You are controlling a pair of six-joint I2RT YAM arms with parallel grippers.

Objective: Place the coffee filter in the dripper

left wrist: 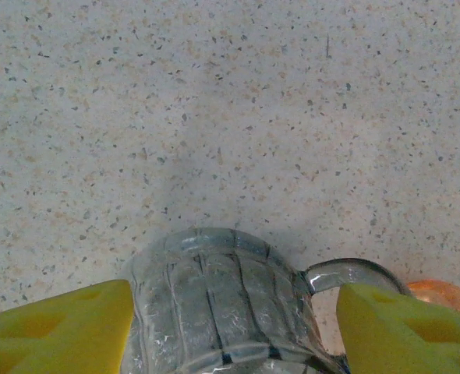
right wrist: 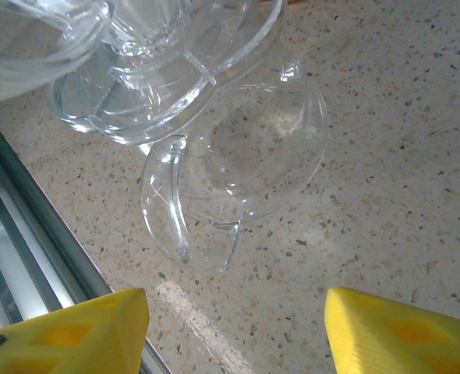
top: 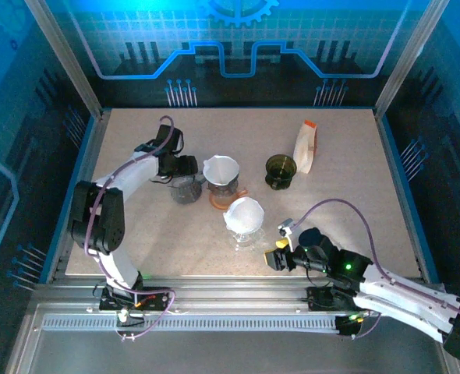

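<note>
A smoky grey ribbed glass dripper (top: 187, 189) stands left of centre. My left gripper (top: 183, 174) is closing on it. In the left wrist view the dripper (left wrist: 222, 304) spans the gap between both yellow fingers (left wrist: 66, 331), and its handle runs behind the right one. A white coffee filter (top: 244, 210) sits in a clear glass dripper (top: 242, 227) near the middle. My right gripper (top: 281, 255) hovers just right of it, open and holding nothing. In the right wrist view that clear dripper (right wrist: 214, 156) and its handle lie ahead of the open gripper (right wrist: 234, 335).
A white cone dripper (top: 221, 170) on an orange base (top: 230, 198) stands right beside the grey one. A dark green dripper (top: 281, 171) and a white filter packet (top: 305, 146) are at the back right. The metal rail (right wrist: 27, 234) borders the table's near edge.
</note>
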